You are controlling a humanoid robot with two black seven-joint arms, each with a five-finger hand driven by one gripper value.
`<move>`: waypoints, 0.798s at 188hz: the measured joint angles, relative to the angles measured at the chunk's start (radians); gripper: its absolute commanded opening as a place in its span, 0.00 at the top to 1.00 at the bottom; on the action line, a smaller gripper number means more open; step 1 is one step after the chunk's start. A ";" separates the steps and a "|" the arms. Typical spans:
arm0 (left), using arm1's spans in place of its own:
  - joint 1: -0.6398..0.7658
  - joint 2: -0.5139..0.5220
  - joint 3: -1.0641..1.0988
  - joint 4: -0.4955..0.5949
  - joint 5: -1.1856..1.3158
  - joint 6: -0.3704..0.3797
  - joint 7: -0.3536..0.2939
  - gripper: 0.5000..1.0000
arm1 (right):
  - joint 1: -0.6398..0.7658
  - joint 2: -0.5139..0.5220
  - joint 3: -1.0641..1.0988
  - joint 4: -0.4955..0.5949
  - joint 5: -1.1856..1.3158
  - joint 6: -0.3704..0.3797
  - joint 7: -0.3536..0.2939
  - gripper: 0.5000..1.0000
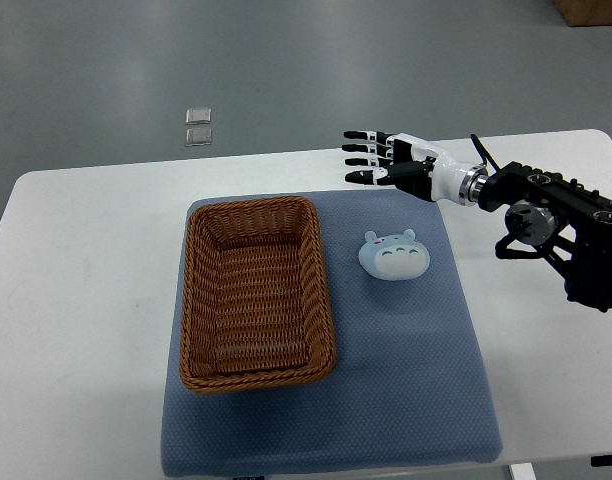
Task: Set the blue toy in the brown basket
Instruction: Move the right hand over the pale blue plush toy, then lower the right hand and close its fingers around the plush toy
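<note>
The right hand (391,160) hovered with fingers (361,148) stretched out flat, holding nothing. The blue toy (394,254) lay on the blue mat (406,400) below those fingertips, well apart, just right of the brown wicker basket (254,292).

Basket (256,295) sits on left part of mat (406,400), toy (394,254) on mat just right of it. Right hand (396,160) hovers behind toy, over table (86,300).

no legible text, labels or numbers
</note>
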 measured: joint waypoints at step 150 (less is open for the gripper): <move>0.000 0.000 0.001 0.000 0.000 0.000 0.000 0.00 | 0.050 -0.158 -0.239 0.169 -0.892 -0.013 0.271 0.19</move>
